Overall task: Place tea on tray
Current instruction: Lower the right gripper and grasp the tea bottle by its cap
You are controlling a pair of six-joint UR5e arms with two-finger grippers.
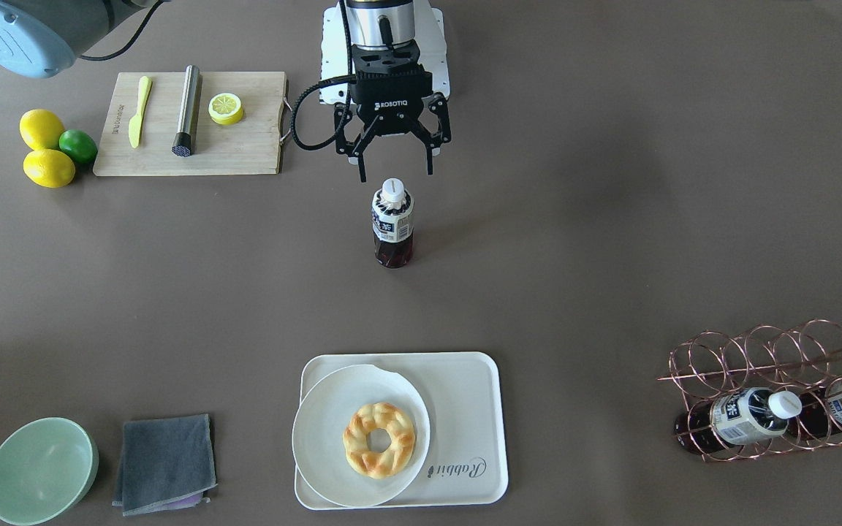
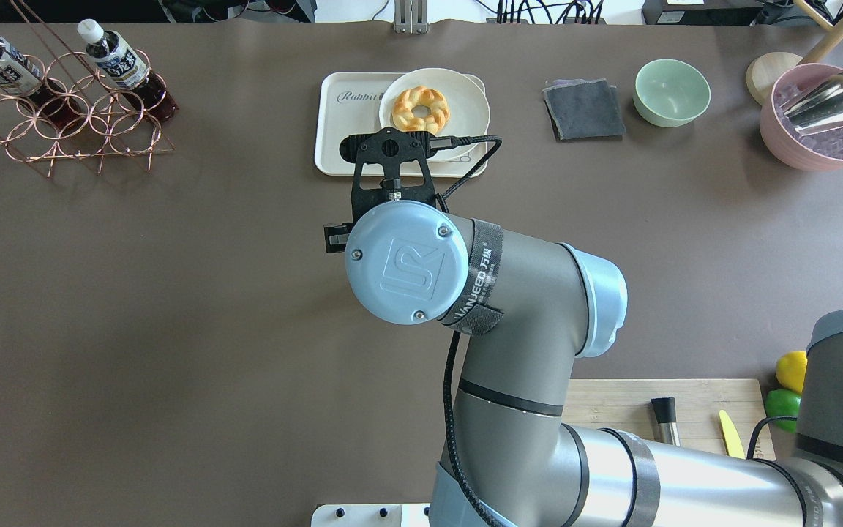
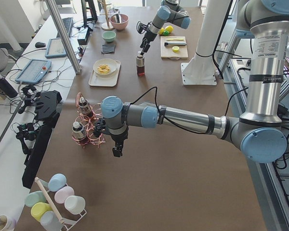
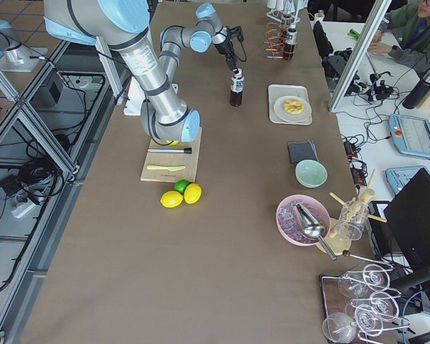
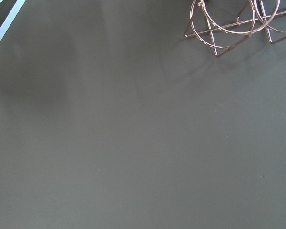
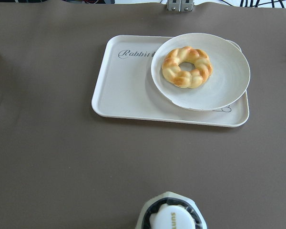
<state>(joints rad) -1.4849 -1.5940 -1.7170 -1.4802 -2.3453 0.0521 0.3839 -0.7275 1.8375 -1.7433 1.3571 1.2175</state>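
Note:
A tea bottle (image 1: pixel 392 223) with a white cap stands upright on the brown table, apart from the tray. My right gripper (image 1: pixel 395 169) is open, just above and behind its cap, with a finger on either side and touching nothing. The cap shows at the bottom of the right wrist view (image 6: pixel 170 217). The cream tray (image 1: pixel 465 409) with "Rabbit" lettering lies beyond the bottle (image 6: pixel 119 90). Two more tea bottles (image 1: pixel 742 416) lie in a copper wire rack. My left gripper (image 3: pixel 117 151) hangs over the table beside that rack; I cannot tell whether it is open or shut.
A white plate (image 1: pixel 319 438) with a braided doughnut (image 1: pixel 379 440) covers half of the tray. A cutting board (image 1: pixel 245 146), lemons (image 1: pixel 41 129), a green bowl (image 1: pixel 41 471) and a grey cloth (image 1: pixel 165 462) lie on the table. The copper rack (image 1: pixel 772 358) stands at one end.

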